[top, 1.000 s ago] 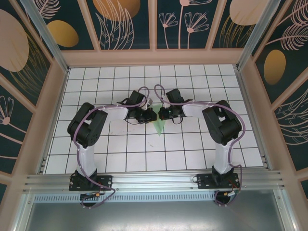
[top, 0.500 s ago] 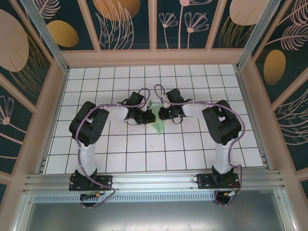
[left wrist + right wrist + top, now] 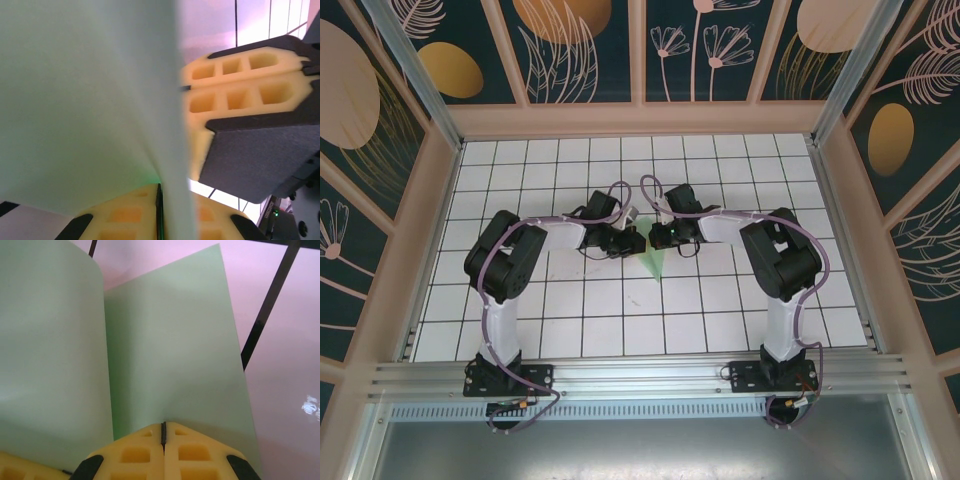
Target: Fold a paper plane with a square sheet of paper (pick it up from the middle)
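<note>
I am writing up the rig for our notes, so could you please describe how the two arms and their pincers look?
The left arm and right arm have pale links, bulky black joints and a looping purple cable each. The left pincer and right pincer have black shells and yellow pads moulded with square cells.

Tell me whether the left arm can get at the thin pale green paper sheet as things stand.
Yes, it seems so: the left pincer is part open around the thin pale green paper sheet, beside the right pincer, which grips it. Nothing stands between.
</note>
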